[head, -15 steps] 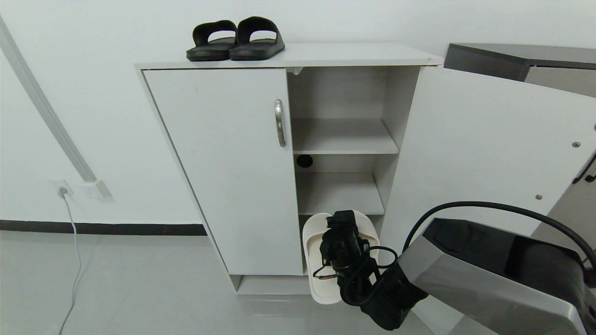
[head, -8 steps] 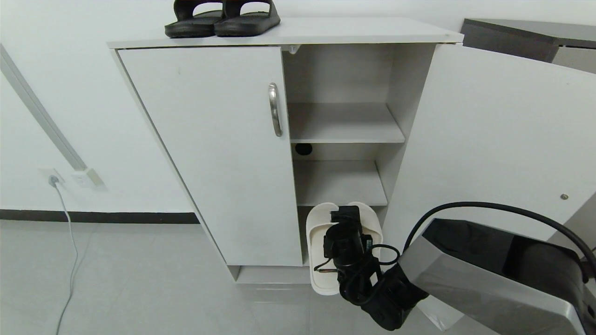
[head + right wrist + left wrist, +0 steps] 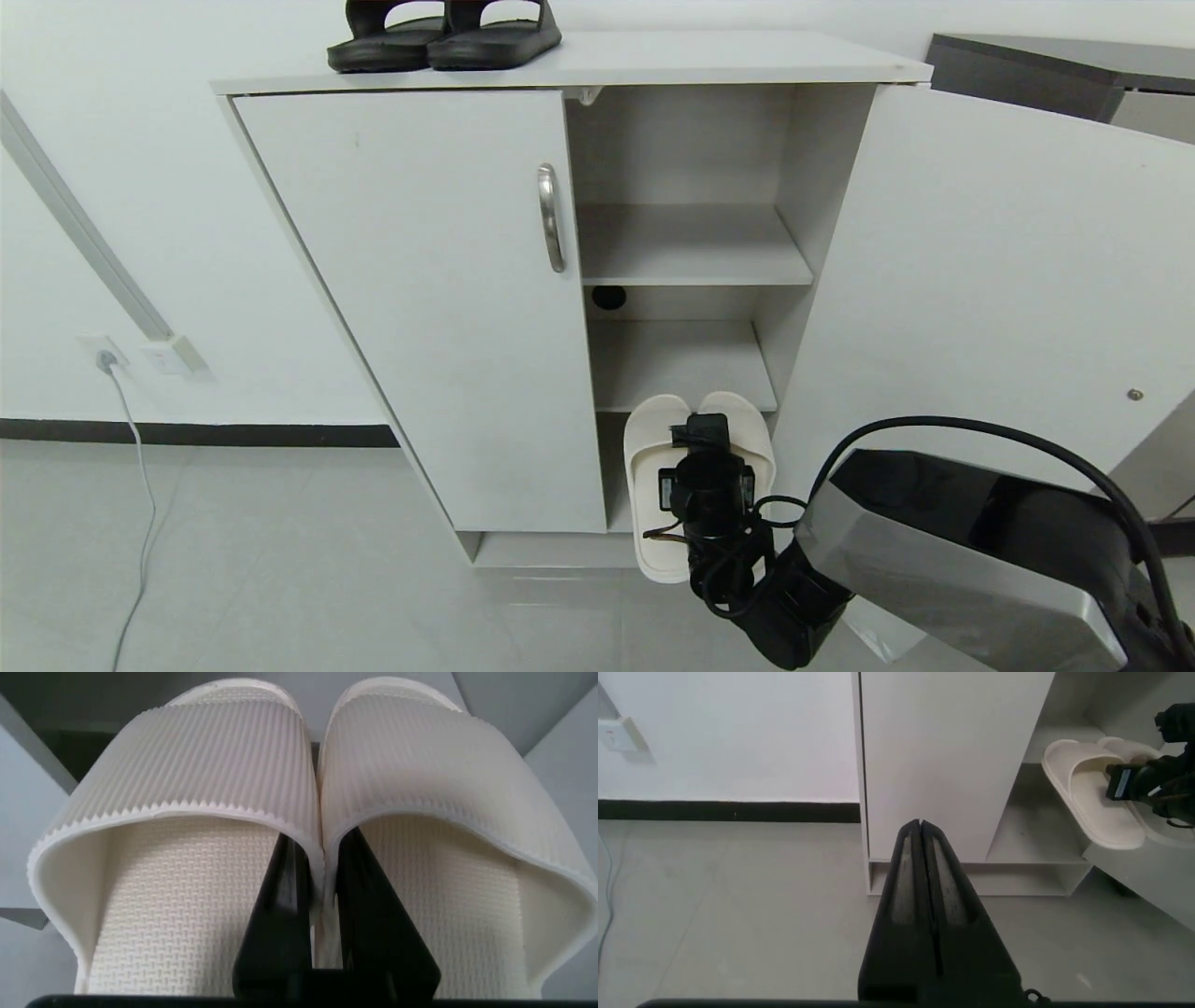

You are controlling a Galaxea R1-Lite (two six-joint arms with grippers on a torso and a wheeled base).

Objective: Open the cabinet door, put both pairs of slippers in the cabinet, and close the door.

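Note:
The white cabinet [image 3: 401, 280] has its right door [image 3: 980, 280] swung wide open and its left door shut. A pair of white slippers [image 3: 649, 467] hangs at the mouth of the bottom compartment, toes pointing in. My right gripper [image 3: 707, 434] is shut on their two inner edges, pinched together [image 3: 322, 887]. The ribbed straps of the white slippers [image 3: 215, 812] rise above the fingers. A pair of black slippers [image 3: 443, 37] lies on the cabinet top at the left. My left gripper [image 3: 920, 859] is shut and empty, low over the floor before the left door.
Two bare shelves [image 3: 691, 247] sit above the bottom compartment. The left door carries a metal handle [image 3: 551, 219]. A wall socket with a cable [image 3: 103, 359] is at the far left. A grey unit [image 3: 1055, 65] stands behind the open door. Open floor lies left of the cabinet.
The head camera has come closer to the cabinet. My right gripper has carried the white slippers slightly right and up.

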